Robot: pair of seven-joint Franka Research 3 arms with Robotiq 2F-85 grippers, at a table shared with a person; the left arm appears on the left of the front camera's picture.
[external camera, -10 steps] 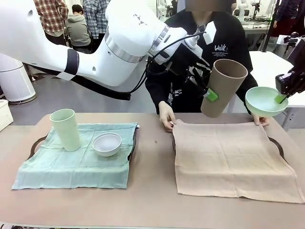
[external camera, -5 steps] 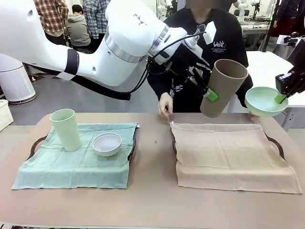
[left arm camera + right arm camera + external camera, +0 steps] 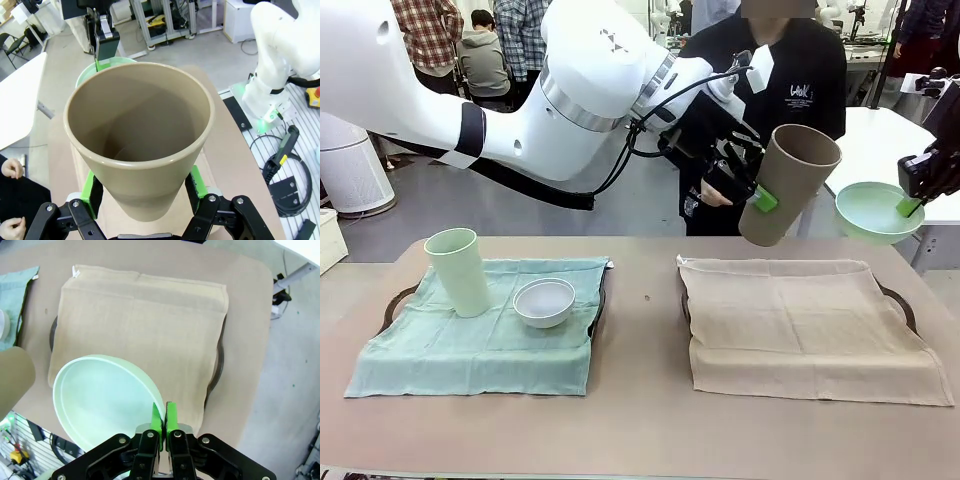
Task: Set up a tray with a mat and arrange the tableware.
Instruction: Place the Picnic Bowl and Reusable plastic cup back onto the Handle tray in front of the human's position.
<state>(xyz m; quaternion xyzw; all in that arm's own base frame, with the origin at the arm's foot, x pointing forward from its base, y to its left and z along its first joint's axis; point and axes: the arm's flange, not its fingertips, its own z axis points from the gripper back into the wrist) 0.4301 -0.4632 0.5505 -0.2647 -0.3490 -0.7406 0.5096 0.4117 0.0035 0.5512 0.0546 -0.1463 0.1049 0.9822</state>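
The left pincer [image 3: 757, 197] grips the tall tan-brown matte cup [image 3: 788, 183] by its lower body, tilted in the air above the beige cloth mat [image 3: 800, 325] on the tabletop [image 3: 640, 420]. The right pincer [image 3: 911, 207] is clamped tight on the rim of the mint green round bowl [image 3: 876, 211], held aloft at the right.

A pale green tall cup [image 3: 458, 271] and a small white round bowl [image 3: 544, 302] stand on the teal cloth mat [image 3: 470, 345].

Tan-brown cup [image 3: 137, 145] between end effector [image 3: 145, 192] pads
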